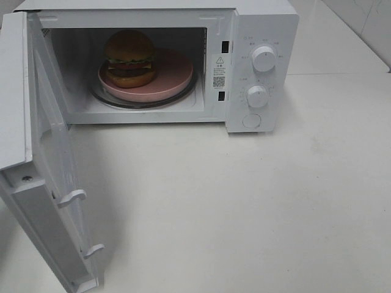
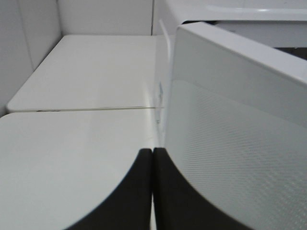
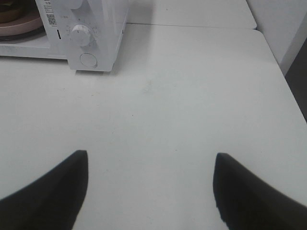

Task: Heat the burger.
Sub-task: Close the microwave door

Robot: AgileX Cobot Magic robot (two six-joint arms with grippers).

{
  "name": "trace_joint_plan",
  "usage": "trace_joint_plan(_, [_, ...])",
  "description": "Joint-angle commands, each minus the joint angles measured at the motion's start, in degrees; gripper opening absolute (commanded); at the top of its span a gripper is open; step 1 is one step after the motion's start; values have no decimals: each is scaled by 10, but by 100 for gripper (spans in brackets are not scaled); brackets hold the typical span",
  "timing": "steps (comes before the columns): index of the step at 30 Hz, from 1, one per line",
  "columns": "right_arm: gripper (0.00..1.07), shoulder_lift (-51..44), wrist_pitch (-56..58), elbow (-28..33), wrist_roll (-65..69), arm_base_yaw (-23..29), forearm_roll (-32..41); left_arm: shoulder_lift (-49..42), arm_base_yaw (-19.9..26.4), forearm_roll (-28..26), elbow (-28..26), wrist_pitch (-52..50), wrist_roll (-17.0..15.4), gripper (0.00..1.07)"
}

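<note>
The burger [image 1: 129,58], with a glossy brown bun and a green lettuce frill, sits on a round pink plate [image 1: 174,79] inside the open white microwave [image 1: 259,24]. In the exterior high view neither arm shows. My left gripper [image 2: 152,158] is shut with nothing in it, its dark fingers [image 2: 132,191] pressed together just beside the outer face of the microwave door [image 2: 240,120]. My right gripper [image 3: 151,160] hangs open over bare table, to the right of the microwave [image 3: 91,28]. A sliver of the plate [image 3: 21,21] shows in that view.
The microwave door [image 1: 52,159] is swung wide to the front left, with two latch hooks [image 1: 73,196] on its edge. Two knobs [image 1: 263,59] and a round button [image 1: 251,120] sit on the control panel. A white table [image 1: 244,207] lies in front.
</note>
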Motion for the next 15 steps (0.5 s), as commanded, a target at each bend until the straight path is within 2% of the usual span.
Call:
trace_joint_plan(1, [71,-15,-6,2,5,-4,0,44,-2,58,1,-102,-13,0])
trace_joint_plan(6, [71,-15,-6,2,5,-4,0,113,-2,82,-1,-193,-24,0])
trace_joint_plan(10, [71,-15,-6,2,5,-4,0,147,-10,89,-3,-221,-25,0])
trace_joint_plan(12, [71,-15,-6,2,5,-4,0,167,-44,77,-8,-221,-22,0])
trace_joint_plan(13, [71,-15,-6,2,5,-4,0,167,-44,77,-8,-221,-22,0])
trace_joint_plan(15, [71,-15,-6,2,5,-4,0,183,-112,6,-15,-215,17,0])
